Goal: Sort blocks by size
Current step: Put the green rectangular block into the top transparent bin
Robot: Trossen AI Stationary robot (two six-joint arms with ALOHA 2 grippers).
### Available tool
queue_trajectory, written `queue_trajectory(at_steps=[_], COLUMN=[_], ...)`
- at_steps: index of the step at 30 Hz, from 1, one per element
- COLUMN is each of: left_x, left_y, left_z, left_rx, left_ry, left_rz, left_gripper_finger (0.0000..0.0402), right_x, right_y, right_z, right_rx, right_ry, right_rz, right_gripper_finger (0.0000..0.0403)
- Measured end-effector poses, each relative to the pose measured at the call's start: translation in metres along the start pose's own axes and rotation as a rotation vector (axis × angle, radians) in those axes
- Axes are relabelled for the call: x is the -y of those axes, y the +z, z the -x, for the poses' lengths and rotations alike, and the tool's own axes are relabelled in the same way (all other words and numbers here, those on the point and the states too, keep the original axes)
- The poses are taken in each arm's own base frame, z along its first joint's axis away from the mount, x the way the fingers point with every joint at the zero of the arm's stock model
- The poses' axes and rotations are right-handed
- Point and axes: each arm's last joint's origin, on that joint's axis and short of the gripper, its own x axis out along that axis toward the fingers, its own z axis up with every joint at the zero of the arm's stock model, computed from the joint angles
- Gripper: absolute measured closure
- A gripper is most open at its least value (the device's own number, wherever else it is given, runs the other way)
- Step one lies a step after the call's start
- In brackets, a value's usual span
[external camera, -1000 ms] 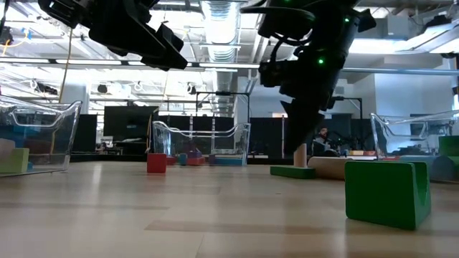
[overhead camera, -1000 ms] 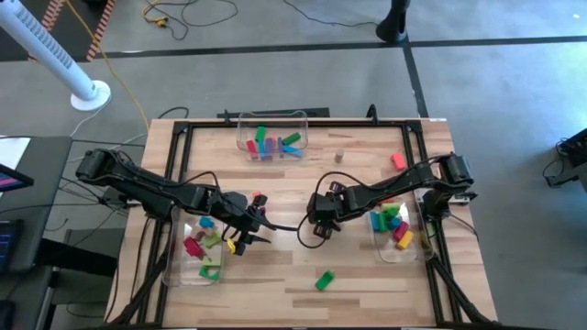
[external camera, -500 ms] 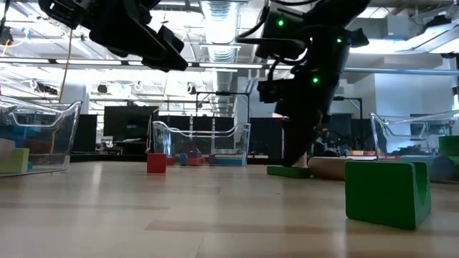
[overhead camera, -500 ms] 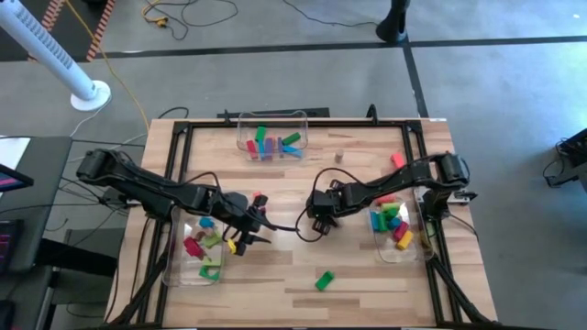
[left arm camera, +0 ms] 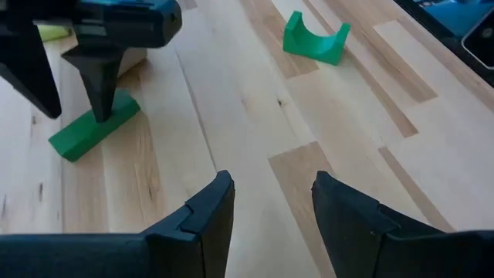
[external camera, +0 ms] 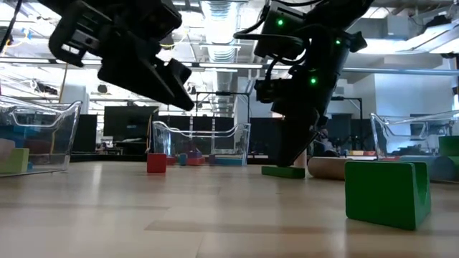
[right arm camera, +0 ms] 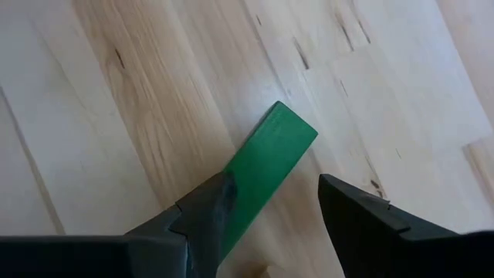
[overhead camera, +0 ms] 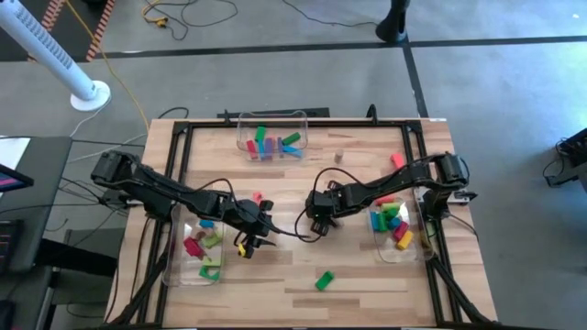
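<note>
A flat green bar block (right arm camera: 284, 145) lies on the wood near the table's middle, with a tan block (left arm camera: 133, 59) right behind it. My right gripper (overhead camera: 316, 218) stands open over the bar, pointing steeply down. My left gripper (left arm camera: 270, 205) hovers open over bare wood to the bar's left, with nothing between its fingers. A green arch block (overhead camera: 324, 280) stands nearer the front edge. A small red block (overhead camera: 258, 196), another red block (overhead camera: 396, 160) and a small tan block (overhead camera: 338, 157) sit loose on the table. My right gripper comes from above, slanting. One fingertip (left arm camera: 100, 108) stands on the bar's top face near one end (left arm camera: 120, 112). The other finger (right arm camera: 355, 216) is over bare wood beside the bar. The bar lies flat on the table and nothing is pinched.
Three clear bins hold more blocks: one at the far edge (overhead camera: 272, 121), one at the left (overhead camera: 180, 266), one at the right (overhead camera: 417, 247). A dark frame rail (overhead camera: 174, 156) borders the table. Open wood lies between the arch and the grippers.
My left gripper has come down and a little toward the table's right and near edge, still open. My right gripper has sunk onto the green bar, and the bar has slid slightly toward the table's left.
</note>
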Motion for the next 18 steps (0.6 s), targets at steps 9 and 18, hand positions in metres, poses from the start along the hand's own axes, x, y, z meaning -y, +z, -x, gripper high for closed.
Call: queue_trajectory(at_steps=[9, 18], left_x=[0.000, 0.000], left_y=[0.002, 0.002], left_z=[-0.001, -0.001], left_rx=[0.019, 0.021], left_ry=[0.003, 0.004], left_rz=[-0.003, -0.005], left_gripper_finger=[0.0235, 0.0235], right_x=[0.000, -0.008], right_y=[-0.001, -0.002], right_z=[0.006, 0.009], right_rx=[-0.006, 0.020], right_ry=[0.012, 0.040], right_rz=[0.019, 0.031], right_gripper_finger=[0.0173, 0.0150])
